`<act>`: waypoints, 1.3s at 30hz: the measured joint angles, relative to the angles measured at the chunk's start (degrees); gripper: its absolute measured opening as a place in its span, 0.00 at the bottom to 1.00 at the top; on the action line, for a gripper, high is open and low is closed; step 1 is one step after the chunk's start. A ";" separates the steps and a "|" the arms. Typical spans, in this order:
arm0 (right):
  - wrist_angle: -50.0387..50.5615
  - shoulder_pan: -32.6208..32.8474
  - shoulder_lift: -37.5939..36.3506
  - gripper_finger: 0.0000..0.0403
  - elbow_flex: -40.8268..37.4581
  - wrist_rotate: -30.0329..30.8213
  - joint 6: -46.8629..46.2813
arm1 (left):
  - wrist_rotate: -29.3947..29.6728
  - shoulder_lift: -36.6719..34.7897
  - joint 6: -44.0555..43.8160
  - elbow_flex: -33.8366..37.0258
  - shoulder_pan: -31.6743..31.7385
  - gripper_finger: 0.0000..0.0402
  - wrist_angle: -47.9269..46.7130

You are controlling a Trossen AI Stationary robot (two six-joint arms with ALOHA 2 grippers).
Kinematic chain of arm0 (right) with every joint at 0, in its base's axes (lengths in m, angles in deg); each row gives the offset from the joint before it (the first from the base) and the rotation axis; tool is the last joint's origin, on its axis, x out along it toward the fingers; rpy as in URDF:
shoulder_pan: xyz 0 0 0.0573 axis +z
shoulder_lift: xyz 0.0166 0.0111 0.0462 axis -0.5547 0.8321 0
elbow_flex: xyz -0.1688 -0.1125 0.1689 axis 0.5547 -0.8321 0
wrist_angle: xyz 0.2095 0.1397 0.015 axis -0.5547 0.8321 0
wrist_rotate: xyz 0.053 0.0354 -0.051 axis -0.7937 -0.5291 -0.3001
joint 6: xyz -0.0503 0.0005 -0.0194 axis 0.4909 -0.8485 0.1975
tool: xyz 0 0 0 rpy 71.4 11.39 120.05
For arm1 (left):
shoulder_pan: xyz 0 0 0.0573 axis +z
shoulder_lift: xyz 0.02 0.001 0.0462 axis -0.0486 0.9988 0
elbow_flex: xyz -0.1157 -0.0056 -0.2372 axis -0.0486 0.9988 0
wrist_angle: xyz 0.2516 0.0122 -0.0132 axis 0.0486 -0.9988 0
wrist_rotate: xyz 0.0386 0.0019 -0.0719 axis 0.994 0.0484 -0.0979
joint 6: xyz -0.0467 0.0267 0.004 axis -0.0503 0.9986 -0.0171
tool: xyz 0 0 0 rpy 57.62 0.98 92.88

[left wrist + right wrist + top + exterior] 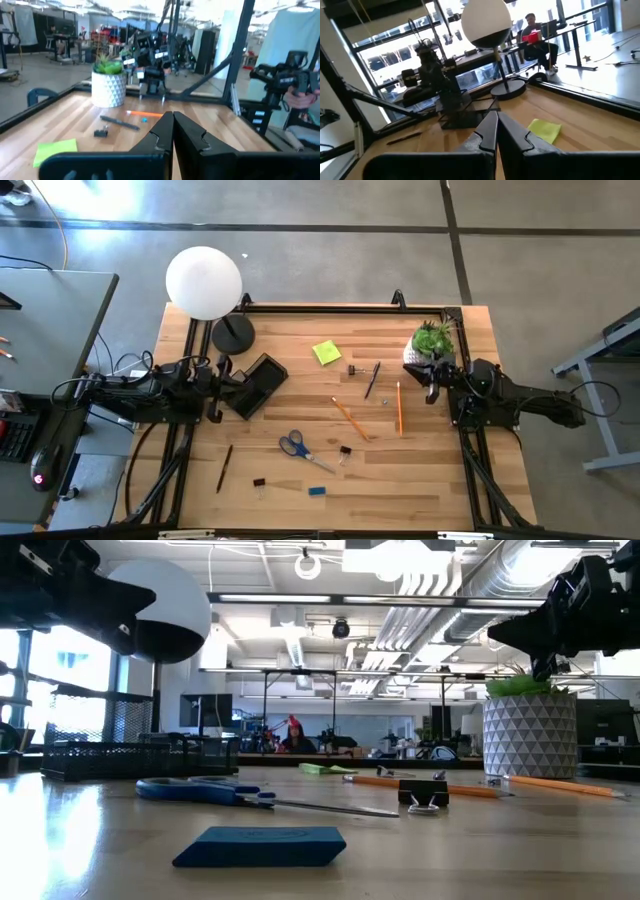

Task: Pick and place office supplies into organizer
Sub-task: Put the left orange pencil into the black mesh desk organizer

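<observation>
The black organizer (260, 385) stands at the table's left, right by my left gripper (232, 385), which is shut and empty (173, 131). My right gripper (431, 386) is shut and empty (496, 131) at the right, beside the plant. Lying flat between them are a yellow sticky-note pad (326, 352), a binder clip (352, 370), a dark pen (372, 379) and two orange pencils (350, 418) (399, 408). Nearer the front lie blue-handled scissors (300, 448), two more clips (345, 451) (259, 482), another pen (225, 467) and a blue eraser (317, 491).
A potted green plant (432, 340) stands at the far right, next to my right gripper. A white globe lamp (204, 282) with a round black base (232, 333) stands at the far left, behind the organizer. A black frame rail (330, 307) runs along the far edge.
</observation>
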 joint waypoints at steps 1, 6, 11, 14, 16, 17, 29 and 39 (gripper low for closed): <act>-0.25 0.16 0.36 0.00 0.00 -0.70 -0.26 | 0.05 0.03 -0.03 -0.01 0.00 0.00 1.24; -2.70 2.17 4.47 0.03 0.12 -0.42 -1.16 | 2.18 1.99 0.59 -0.96 0.00 0.00 7.51; -4.02 5.98 12.64 0.09 3.10 0.29 -0.22 | 2.83 7.89 -1.08 -4.79 0.00 0.00 5.26; -3.54 9.08 19.62 0.13 6.04 3.02 0.68 | 3.07 13.43 -1.20 -7.50 0.00 0.00 5.17; -3.55 11.41 24.89 0.16 8.67 4.96 1.48 | 3.36 17.79 -0.93 -9.71 0.00 0.00 5.13; -3.58 12.59 27.55 0.18 10.11 5.99 1.78 | 3.41 19.92 -0.91 -10.85 0.00 0.00 5.07; -1.92 22.28 52.94 0.21 22.91 16.50 1.13 | 1.69 43.16 0.92 -18.70 0.00 0.00 15.05; -5.60 28.48 73.14 0.21 27.41 28.49 -10.43 | 3.01 52.70 -3.99 -18.71 -0.02 0.00 19.51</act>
